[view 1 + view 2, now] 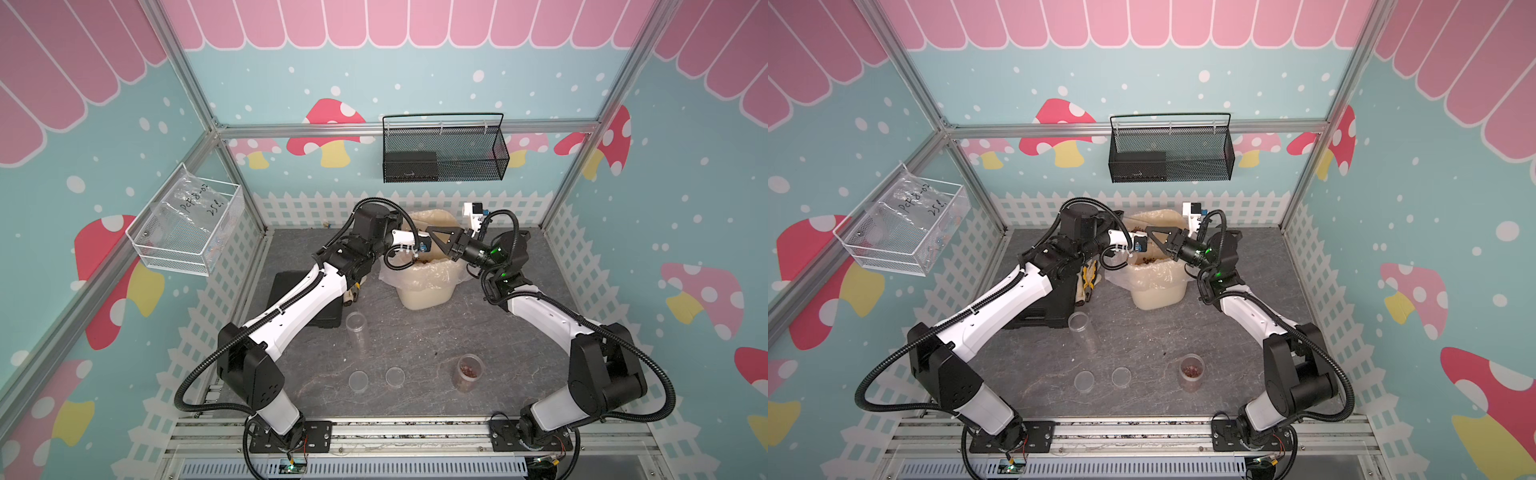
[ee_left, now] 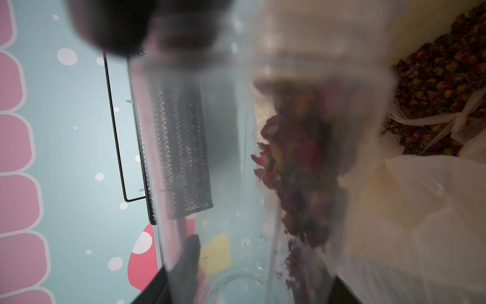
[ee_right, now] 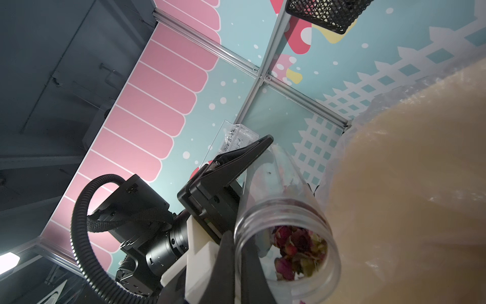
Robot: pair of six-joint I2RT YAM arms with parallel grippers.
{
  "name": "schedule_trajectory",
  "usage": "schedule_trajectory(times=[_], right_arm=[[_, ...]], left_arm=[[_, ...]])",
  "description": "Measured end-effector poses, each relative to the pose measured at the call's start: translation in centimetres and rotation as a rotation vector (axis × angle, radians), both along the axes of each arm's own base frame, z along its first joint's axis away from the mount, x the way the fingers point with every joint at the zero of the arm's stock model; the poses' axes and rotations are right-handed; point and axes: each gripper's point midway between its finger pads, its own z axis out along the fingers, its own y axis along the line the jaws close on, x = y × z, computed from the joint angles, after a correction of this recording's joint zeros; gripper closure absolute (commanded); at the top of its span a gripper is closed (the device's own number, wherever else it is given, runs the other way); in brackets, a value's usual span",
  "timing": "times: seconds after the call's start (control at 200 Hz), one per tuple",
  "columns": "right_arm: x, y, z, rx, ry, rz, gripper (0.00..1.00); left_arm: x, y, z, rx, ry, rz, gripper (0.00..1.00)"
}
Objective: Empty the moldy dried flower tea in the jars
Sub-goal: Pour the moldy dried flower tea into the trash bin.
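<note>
The cream bin (image 1: 424,295), lined with a clear bag, stands at the upper centre of the grey table (image 1: 415,332) in both top views, near the back fence. A heap of dried flower tea (image 2: 441,86) lies in it.

On the back wall hangs a black mesh basket (image 1: 444,149). On the left wall a white wire basket (image 1: 187,224) holds a clear plastic bag.

Above the bin a clear held jar (image 3: 286,237) is tipped on its side. Its mouth is open, and reddish buds are gathered inside near the rim. A tall jar (image 1: 356,328) stands empty and open just beside the black case (image 1: 291,299). A short jar (image 1: 468,372) with buds in it stands apart at the lower right; whether it is lidded I cannot tell. Two lids (image 1: 358,380) lie flat, side by side, at lower centre.

The left gripper (image 3: 286,168) pinches the held jar across its body. The right gripper (image 1: 430,231) has its jaws nearly closed, and seems to pinch the thin wall at the jar's rim.

Bare table lies between the bin and the lids. Both arms crowd the bin's rim.
</note>
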Motion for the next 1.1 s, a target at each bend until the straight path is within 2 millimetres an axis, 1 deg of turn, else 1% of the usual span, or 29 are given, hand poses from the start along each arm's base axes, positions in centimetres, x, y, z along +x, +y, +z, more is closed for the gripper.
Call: schedule_trajectory(times=[0.065, 0.125, 0.185, 0.405, 0.52, 0.66, 0.76, 0.83, 0.961, 1.036, 1.101], right_arm=[[-0.1, 0.0, 0.2, 0.007, -0.006, 0.003, 1.0], [-0.1, 0.0, 0.3, 0.015, -0.012, 0.005, 1.0], [-0.3, -0.1, 0.6, 0.022, -0.021, 0.008, 1.0], [-1.1, 0.1, 1.2, 0.039, -0.052, 0.047, 1.0], [-1.2, -0.2, 1.7, 0.049, -0.071, 0.048, 1.0], [-1.4, -0.3, 1.9, 0.052, -0.084, 0.058, 1.0], [-1.3, -0.3, 1.8, 0.052, -0.087, 0.06, 1.0], [-1.1, -0.5, 1.8, 0.053, -0.091, 0.054, 1.0], [-0.7, -0.8, 1.5, 0.053, -0.092, 0.045, 1.0], [-0.4, -0.8, 1.2, 0.052, -0.087, 0.042, 1.0], [-0.2, -0.8, 1.0, 0.052, -0.086, 0.042, 1.0]], left_arm=[[0.0, 0.0, 0.1, -0.013, -0.001, 0.003, 0.53], [-0.1, 0.0, 0.1, -0.026, 0.001, 0.003, 0.45], [-0.2, -0.1, 0.3, -0.047, 0.002, 0.003, 0.38], [-0.3, 0.1, 1.9, -0.136, -0.017, 0.02, 0.22], [-0.2, 0.3, 1.9, -0.173, -0.007, 0.035, 0.12], [-0.5, 0.6, 1.6, -0.243, 0.02, 0.053, 0.06], [-1.6, 1.1, 2.3, -0.337, 0.041, 0.07, 0.02], [-2.7, 1.5, 3.5, -0.437, 0.054, 0.073, 0.01], [-5.7, 2.5, 6.9, -0.693, 0.073, 0.052, 0.01], [-7.7, 3.1, 9.0, -0.88, 0.106, 0.024, 0.01], [-9.2, 3.6, 10.3, -1.049, 0.155, 0.004, 0.02]])
